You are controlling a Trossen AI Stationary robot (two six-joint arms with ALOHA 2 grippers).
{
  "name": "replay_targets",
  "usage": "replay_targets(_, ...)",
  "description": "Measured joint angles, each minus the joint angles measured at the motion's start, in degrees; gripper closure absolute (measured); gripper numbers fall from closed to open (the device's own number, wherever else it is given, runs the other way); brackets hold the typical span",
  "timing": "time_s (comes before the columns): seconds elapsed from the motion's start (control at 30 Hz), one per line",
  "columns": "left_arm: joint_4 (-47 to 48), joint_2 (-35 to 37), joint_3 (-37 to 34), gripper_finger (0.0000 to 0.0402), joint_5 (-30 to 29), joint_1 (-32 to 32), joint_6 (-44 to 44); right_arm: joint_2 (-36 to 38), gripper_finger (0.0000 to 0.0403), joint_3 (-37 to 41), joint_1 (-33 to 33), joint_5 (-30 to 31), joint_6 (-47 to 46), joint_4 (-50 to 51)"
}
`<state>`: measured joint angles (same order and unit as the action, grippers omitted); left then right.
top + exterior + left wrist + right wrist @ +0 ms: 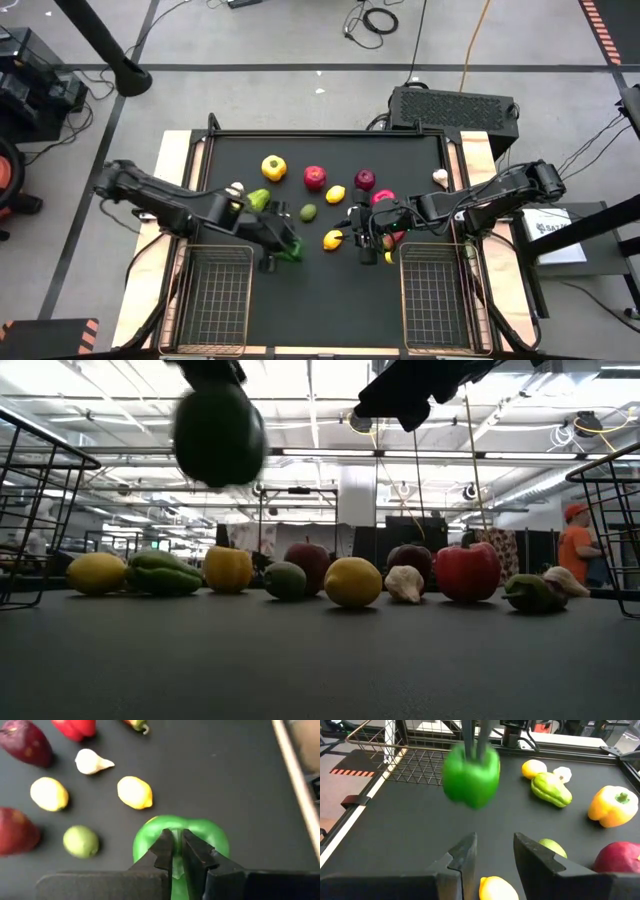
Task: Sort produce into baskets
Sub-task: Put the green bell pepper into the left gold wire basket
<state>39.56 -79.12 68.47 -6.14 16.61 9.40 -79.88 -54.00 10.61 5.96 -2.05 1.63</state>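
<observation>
My left gripper (pixel 283 246) is shut on a bright green pepper (pixel 470 775), held above the mat just beyond the far right corner of the left wire basket (pixel 215 295). The pepper shows dark and high in the low view (pixel 220 435). My right gripper (pixel 492 852) is open and empty, up above a yellow lemon (pixel 333 240) near the right basket (pixel 435 295). The other produce rests on the black mat: a yellow pepper (pixel 273 168), a red apple (pixel 315 178), a lime (pixel 308 212) and a red pepper (pixel 383 198). My left gripper pinches the green pepper at the middle of its top, at the stem (pixel 176 851), between its two fingers (pixel 476 740). The fingers come from above, pointing down. The pepper hangs upright below them, lifted clear of the mat.
A second lemon (pixel 336 195), a dark red apple (pixel 365 180), a pale green pepper (pixel 258 200) and two garlic bulbs (pixel 236 188) (pixel 440 177) lie on the mat's far half. Bare mat lies between the two baskets. A person in orange (pixel 575 540) stands in the room behind.
</observation>
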Motion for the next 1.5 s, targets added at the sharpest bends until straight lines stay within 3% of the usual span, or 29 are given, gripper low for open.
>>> replay_targets(0.2, 8.68, 8.58, 2.71, 0.0375, 0.03, 5.91, 10.38, 0.0, 0.0282, 0.0, 0.0, 0.0, -0.01, 0.51)
replay_targets(0.43, 13.66, 14.35, 3.38, 0.0375, -2.03, 16.95, 23.8, 0.0, 0.0282, 0.0, 0.0, 0.0, -1.12, 0.54)
replay_targets(0.73, 26.13, 12.45, 3.38, 0.0375, -10.8, 28.94, 40.4, 0.0, 0.0282, 0.0, 0.0, 0.0, -1.76, 0.39)
replay_targets(0.97, 36.41, 9.49, 1.34, 0.0375, -12.08, 34.9, 54.21, 0.0, 0.0282, 0.0, 0.0, 0.0, -1.76, 0.37)
replay_targets(1.3, 35.59, 8.18, -9.22, 0.0375, -10.61, 40.49, 64.46, 0.0, 0.0282, 0.0, 0.0, 0.0, -1.66, 0.38)
replay_targets(1.5, 28.13, 8.2, -16.16, 0.0375, -10.31, 42.9, 66.76, -0.02, 0.0282, 0.0, 0.0, 0.0, -1.56, 0.41)
